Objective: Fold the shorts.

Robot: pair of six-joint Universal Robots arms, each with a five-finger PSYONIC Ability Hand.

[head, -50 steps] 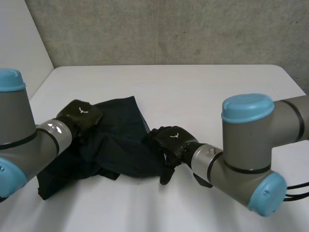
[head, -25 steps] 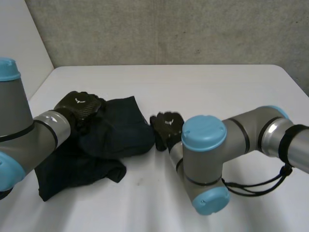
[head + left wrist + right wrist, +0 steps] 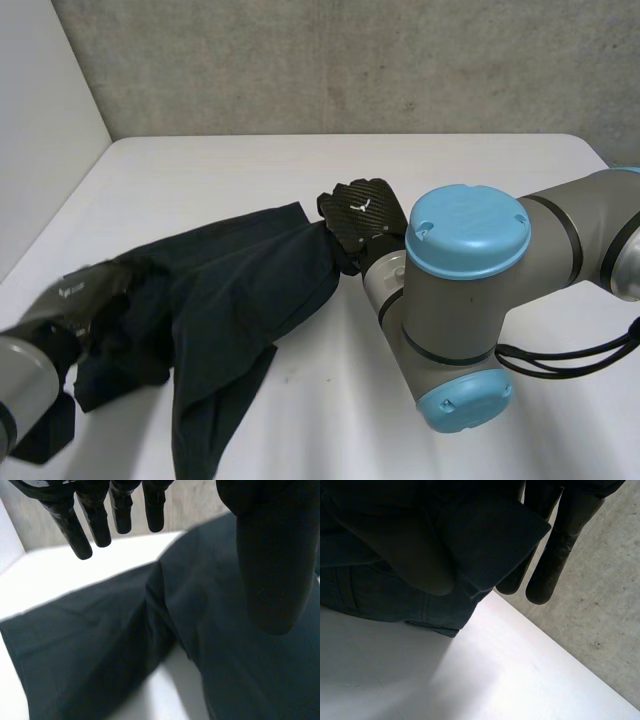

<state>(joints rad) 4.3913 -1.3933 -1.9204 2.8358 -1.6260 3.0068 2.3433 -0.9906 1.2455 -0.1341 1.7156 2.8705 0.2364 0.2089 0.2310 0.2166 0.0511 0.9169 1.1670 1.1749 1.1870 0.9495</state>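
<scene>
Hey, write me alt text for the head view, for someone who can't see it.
Dark navy shorts lie spread and rumpled on a white table, with the robot's right hand pinching their far right corner. The left hand sits at the shorts' near left edge, and a grey concrete wall runs behind the table.

No words or numbers could be read. A small white emblem [image 3: 358, 204] stood on the back of the black right hand [image 3: 362, 215], a similar white mark [image 3: 70, 291] on the black left hand [image 3: 88, 292], near left.
</scene>
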